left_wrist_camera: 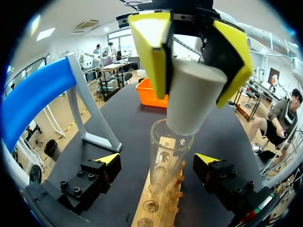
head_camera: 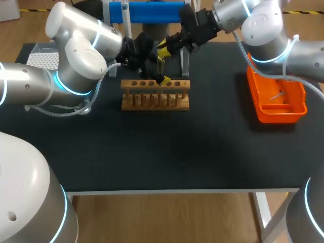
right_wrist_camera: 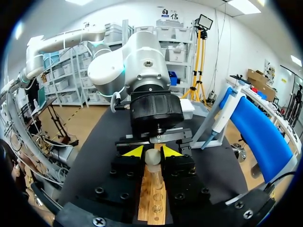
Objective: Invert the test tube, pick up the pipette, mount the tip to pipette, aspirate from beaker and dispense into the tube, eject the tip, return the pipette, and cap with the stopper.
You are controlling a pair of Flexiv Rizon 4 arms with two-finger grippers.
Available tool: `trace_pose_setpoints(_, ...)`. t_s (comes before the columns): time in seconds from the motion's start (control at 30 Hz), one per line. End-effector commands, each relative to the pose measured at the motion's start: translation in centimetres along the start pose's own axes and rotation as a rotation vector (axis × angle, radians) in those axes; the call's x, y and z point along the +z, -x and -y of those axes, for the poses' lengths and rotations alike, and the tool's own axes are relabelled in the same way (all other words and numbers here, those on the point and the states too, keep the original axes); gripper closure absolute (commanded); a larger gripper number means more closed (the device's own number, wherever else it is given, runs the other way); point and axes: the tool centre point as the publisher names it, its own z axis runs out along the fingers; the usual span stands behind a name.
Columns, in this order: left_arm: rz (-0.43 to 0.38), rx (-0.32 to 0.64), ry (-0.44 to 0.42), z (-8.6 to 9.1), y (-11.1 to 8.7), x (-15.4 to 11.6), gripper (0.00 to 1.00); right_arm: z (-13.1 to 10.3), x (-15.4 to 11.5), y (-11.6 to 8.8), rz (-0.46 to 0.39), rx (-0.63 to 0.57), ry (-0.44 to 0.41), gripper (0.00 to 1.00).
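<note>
In the left wrist view a clear test tube (left_wrist_camera: 166, 151) stands upright in the wooden rack (left_wrist_camera: 158, 208). My left gripper (left_wrist_camera: 157, 163) is open, one finger on each side of the tube and neither touching it. My right gripper (left_wrist_camera: 193, 92) hangs just above, shut on a pale stopper (left_wrist_camera: 189, 111) whose lower end is at the tube's mouth. In the right wrist view the stopper (right_wrist_camera: 152, 157) sits between my right gripper's (right_wrist_camera: 152, 152) yellow tips, over the rack (right_wrist_camera: 154, 201). From the head view both grippers meet above the rack (head_camera: 155, 96). The pipette (right_wrist_camera: 219, 124) hangs on its blue stand (right_wrist_camera: 258, 130).
An orange bin (head_camera: 277, 98) sits at the table's right side. A white tip box (head_camera: 43, 58) lies at the far left behind my left arm. The blue stand (head_camera: 147, 12) rises right behind the rack.
</note>
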Motion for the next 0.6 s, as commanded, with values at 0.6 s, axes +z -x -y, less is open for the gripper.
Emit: trace_pose_setpoints(0.6, -0.003, -0.001, 0.003, 0.04, 0.11, 0.02, 0.00, 0.70, 0.82, -0.08, -0.009, 0.006, -0.010, 1.00)
